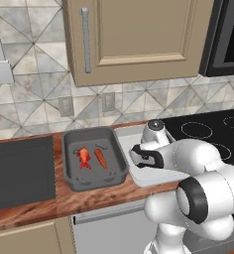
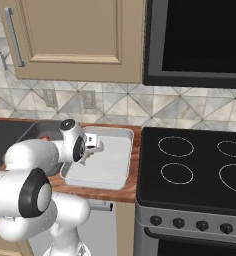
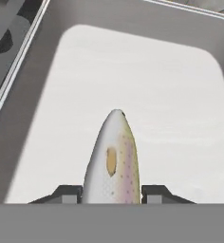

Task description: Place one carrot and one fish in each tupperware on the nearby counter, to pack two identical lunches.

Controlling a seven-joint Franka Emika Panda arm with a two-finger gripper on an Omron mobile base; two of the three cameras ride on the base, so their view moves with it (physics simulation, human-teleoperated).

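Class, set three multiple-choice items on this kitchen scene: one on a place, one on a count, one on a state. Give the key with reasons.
1. Where does the red fish lie?
A. in the dark grey tupperware
B. on the stovetop
C. in the sink

2. How many things lie in the dark grey tupperware?
A. none
B. two
C. four

3. What is between the fingers of the gripper?
A. a carrot
B. nothing
C. the silver fish

Key: 1 A, it lies on that tray's floor beside the carrot. 2 B, only fish and carrot. 3 C, the hand view shows it flanked by both fingertips above the light tupperware.
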